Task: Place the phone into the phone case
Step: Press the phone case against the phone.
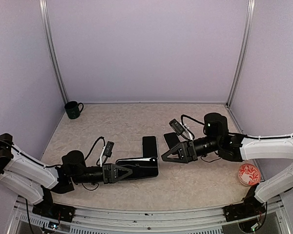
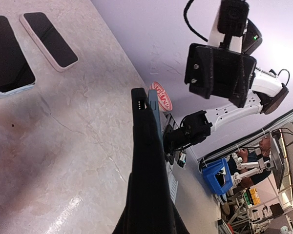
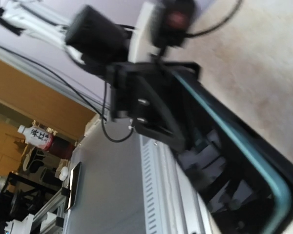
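1. The left gripper [image 1: 120, 172] is clamped on the case [image 1: 139, 168], a dark slab with a teal rim. It is held at about 7 o'clock on the table in the top view. In the left wrist view the case shows edge-on between the fingers.
2. The case's long axis runs roughly 9 to 3, pointing away from the left gripper toward the table's middle.
3. The right gripper [image 1: 167, 156] hangs just past the case's free end, at about 2 o'clock from it. Whether its jaws are apart I cannot tell: the top view is too small and its wrist view is blurred. Nothing shows in it.
4. Two phones lie flat on the table, screens up, long axes running 12 to 6, side by side but apart. The left phone [image 1: 149, 146] sits just beyond the case's free end. The right phone [image 1: 172, 140] sits at about 12 o'clock from the right gripper.
5. Which phone fits the case I cannot tell.
6. My reading: the right arm is nearer both phones and free, so the pickup falls to it. It would turn to span a phone's short width, across the 12-to-6 axis.
7. The mug [image 1: 73, 109] at 10 o'clock and dish [image 1: 248, 174] at 4 o'clock are well clear.
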You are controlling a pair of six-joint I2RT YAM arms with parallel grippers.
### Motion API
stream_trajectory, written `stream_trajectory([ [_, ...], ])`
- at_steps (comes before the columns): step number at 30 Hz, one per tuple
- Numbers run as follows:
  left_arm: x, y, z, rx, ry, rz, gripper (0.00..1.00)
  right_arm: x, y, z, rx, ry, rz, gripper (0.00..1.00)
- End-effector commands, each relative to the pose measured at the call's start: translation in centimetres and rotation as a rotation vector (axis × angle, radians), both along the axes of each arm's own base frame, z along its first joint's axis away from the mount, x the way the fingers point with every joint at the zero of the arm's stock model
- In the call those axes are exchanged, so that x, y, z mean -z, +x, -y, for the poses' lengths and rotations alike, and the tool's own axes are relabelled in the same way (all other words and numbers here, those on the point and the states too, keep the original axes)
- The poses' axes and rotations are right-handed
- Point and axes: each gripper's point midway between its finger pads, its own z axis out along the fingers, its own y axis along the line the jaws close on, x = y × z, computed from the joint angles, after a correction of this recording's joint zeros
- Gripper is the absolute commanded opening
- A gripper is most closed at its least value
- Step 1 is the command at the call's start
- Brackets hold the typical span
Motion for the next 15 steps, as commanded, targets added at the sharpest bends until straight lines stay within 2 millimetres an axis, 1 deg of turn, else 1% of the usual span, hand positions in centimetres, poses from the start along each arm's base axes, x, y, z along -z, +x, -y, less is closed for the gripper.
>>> stream_trajectory([
  [1,-1.2,0.3,-0.1,-0.014,-0.035,0.044,0.04,-1.1,-0.3,0.9,-0.011,0.024,0.047,0.37],
  [5,-1.7,0.0,-0.1,0.0,-0.051,0.058,0.04,-0.5,-0.2,1.1,-0.011,0.02,0.05,0.4],
  [9,-2.6,-0.5,0.0,0.023,-0.078,0.084,0.03,0.5,-0.7,1.1,-0.043,0.028,0.037,0.49],
  [15,-3.7,-1.4,0.0,0.061,-0.106,0.126,0.03,1.4,-1.4,1.0,-0.102,0.068,0.024,0.53],
])
